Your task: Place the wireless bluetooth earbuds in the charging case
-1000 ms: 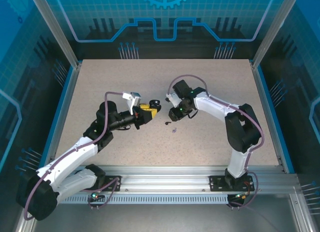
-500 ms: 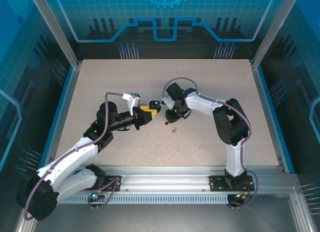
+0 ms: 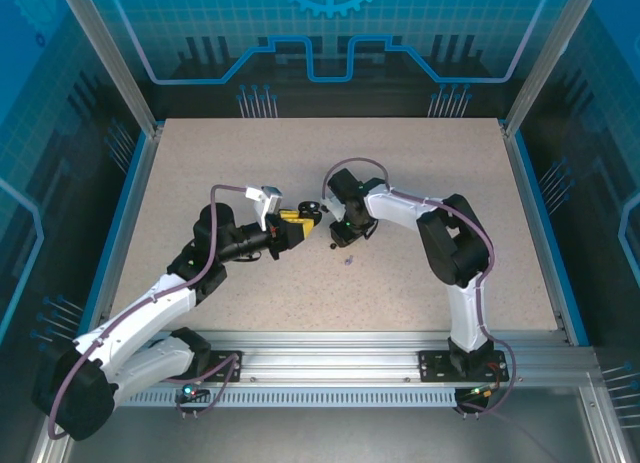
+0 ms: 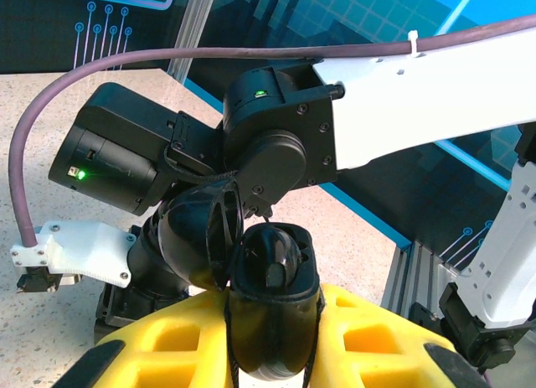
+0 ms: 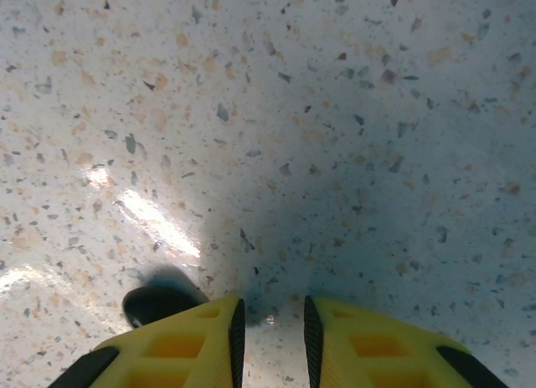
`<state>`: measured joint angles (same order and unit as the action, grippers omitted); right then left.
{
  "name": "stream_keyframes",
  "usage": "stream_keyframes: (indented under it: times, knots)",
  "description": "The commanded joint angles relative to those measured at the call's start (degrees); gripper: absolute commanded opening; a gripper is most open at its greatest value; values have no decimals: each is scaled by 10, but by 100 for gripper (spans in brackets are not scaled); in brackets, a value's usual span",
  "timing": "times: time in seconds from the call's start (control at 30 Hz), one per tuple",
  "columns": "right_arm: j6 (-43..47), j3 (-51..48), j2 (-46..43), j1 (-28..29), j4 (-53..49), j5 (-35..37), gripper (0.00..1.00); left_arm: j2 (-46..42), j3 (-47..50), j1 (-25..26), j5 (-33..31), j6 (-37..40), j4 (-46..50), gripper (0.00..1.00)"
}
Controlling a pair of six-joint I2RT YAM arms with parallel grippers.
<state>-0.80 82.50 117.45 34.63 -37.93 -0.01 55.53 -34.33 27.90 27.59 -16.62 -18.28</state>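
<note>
Swung inward since a second ago, the right pincer (image 5: 272, 325) hangs over the bench (image 3: 420, 163), jaws a narrow slit apart and empty, with a black earbud (image 5: 155, 304) at its 8 o'clock. Meanwhile the left pincer (image 4: 272, 354) clamps the open charging case (image 4: 270, 271), and a lavender earbud (image 3: 348, 260) lies at its 5 o'clock.

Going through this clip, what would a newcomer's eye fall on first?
First, the open black charging case, lid flipped up, clamped in the left gripper between its yellow fingers near the middle of the table. Close beside it, the right gripper points down at the speckled surface, jaws narrowly apart. A small black earbud lies just outside one finger.
</note>
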Motion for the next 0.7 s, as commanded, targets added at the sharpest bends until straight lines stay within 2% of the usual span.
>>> stream_keyframes:
  times: [0.0,0.3,0.67]
  knots:
    - [11,17,14,14,-23,-4,28,-10,8,-2,-11,-7,-11,3]
    - [24,19,11,28,-52,-19,28,-10,9,-1,-13,-6,-10,3]
    - [-1,19,-22,29,-50,-13,29,-9,7,-1,-14,-6,-8,3]
